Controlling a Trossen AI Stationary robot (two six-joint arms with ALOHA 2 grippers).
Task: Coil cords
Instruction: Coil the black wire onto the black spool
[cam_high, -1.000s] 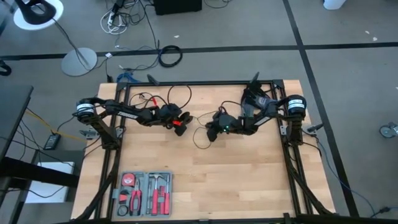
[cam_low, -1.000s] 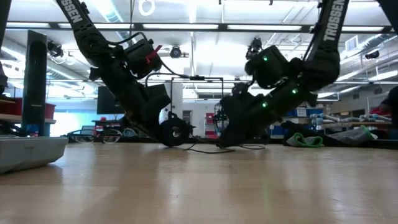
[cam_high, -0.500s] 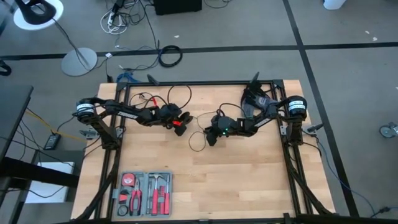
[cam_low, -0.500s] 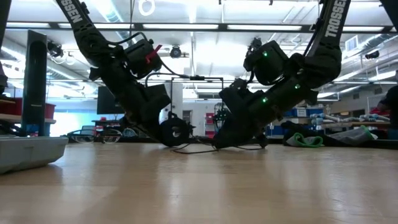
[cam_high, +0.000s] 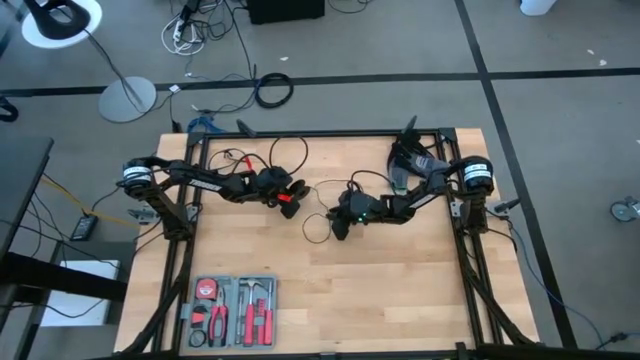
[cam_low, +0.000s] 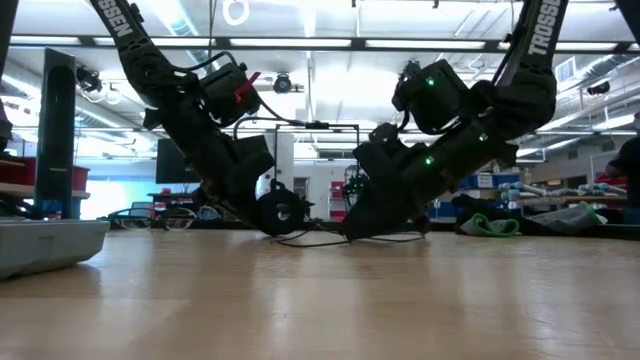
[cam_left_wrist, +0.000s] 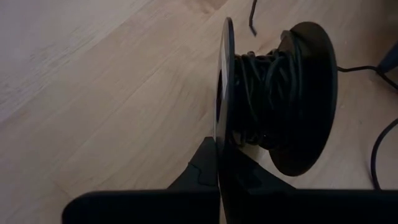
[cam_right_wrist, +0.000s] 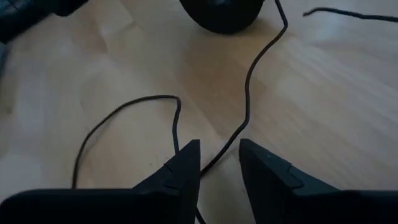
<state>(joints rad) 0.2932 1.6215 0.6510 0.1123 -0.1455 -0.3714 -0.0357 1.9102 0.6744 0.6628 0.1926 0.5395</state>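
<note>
Black cord (cam_right_wrist: 249, 81), one, partly wound on one spool (cam_left_wrist: 273, 99) at table centre.
Left gripper (cam_high: 290, 192) clamped on spool flange, spool axis level across the wood. Right gripper (cam_right_wrist: 217, 163) low over table just right of spool, fingers parted narrowly, loose strand running between them but not pinched. Slack lies left and near of right gripper, loop trailing toward near edge; right arm closer to it. Two arms, both engaged.

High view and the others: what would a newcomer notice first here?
The two dark arms meet mid-table over a thin black cord. The left gripper is shut on a spool wound with cord; the right gripper stands open over loose cord. A grey tool tray sits at the near-left edge.
</note>
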